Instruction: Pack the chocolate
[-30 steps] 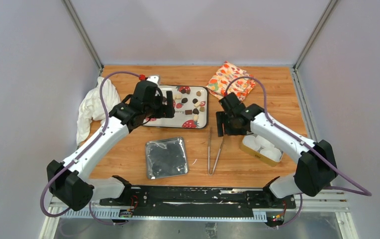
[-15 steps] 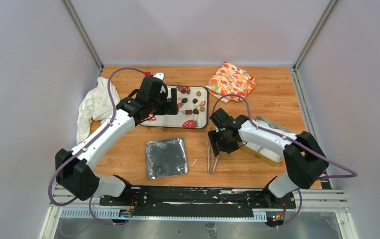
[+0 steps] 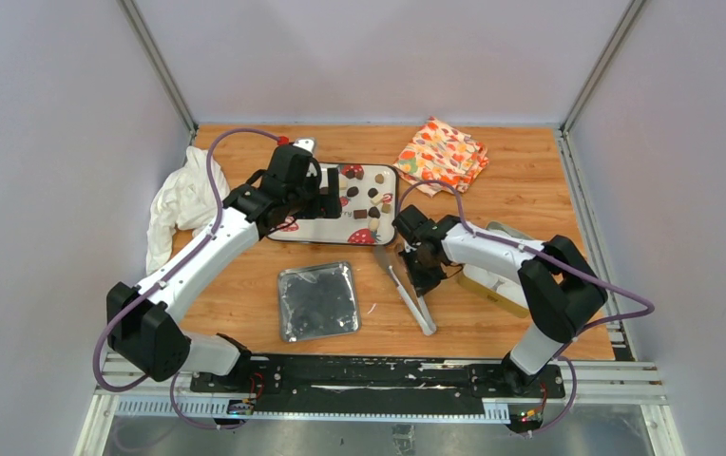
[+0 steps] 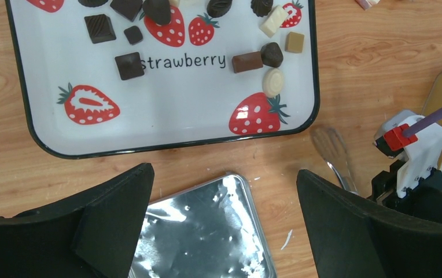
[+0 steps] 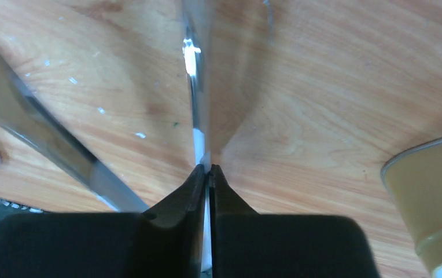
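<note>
1. The chocolate point(image 4: 129, 65) lies loose on the strawberry-printed tray point(image 4: 178, 116), gathered toward one side: mostly dark squares and rounds, with a few cream pieces.
2. The left gripper point(image 4: 223, 185) hangs over the tray's near rim, jaws spread wide, holding nothing.
3. The right gripper point(image 5: 207, 169) is pinched narrow on one thin arm of the metal tongs point(image 5: 196, 87), close to the wooden table point(image 5: 323, 87).
4. The tongs lie between the foil tin point(image 3: 316, 301) and the gold box point(image 5: 433, 202).
</note>
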Action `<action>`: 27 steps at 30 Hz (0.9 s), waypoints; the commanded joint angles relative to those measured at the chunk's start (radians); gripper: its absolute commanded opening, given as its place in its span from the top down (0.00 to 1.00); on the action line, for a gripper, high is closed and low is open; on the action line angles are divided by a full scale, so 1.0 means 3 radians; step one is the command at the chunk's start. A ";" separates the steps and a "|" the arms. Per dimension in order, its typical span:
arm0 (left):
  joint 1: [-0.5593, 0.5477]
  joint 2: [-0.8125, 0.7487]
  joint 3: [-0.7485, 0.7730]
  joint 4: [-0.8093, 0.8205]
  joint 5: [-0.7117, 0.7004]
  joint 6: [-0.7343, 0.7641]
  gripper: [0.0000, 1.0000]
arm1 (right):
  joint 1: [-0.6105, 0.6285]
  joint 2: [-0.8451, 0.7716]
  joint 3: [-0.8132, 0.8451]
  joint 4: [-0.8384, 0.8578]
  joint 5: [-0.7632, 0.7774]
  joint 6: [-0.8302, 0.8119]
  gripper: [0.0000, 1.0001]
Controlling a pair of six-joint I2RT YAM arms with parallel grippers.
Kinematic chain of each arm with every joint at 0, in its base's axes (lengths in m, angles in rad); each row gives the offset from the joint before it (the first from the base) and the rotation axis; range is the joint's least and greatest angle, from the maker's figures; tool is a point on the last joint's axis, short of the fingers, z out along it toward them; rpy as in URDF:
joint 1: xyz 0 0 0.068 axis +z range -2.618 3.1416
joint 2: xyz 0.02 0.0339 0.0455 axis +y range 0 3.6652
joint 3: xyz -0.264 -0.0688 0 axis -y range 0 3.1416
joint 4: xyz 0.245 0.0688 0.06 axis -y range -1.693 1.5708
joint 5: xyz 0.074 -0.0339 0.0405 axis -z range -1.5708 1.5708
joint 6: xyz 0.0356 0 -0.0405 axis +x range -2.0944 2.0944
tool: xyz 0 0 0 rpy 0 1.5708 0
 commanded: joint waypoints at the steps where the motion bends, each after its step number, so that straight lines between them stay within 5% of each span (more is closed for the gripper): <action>1: -0.0017 0.0003 0.0081 0.0052 -0.0017 0.0050 0.00 | -0.0006 0.0021 0.0117 -0.0150 0.0204 -0.0095 1.00; 10: -0.0017 0.0057 0.0121 0.0078 0.0029 0.0099 0.00 | -0.0102 0.0064 0.0374 -0.0319 0.0991 -0.0583 1.00; 27: -0.0017 0.0088 0.0150 0.0103 0.0083 0.0117 0.00 | -0.0502 0.0597 0.0712 -0.0423 0.1486 -0.0062 0.97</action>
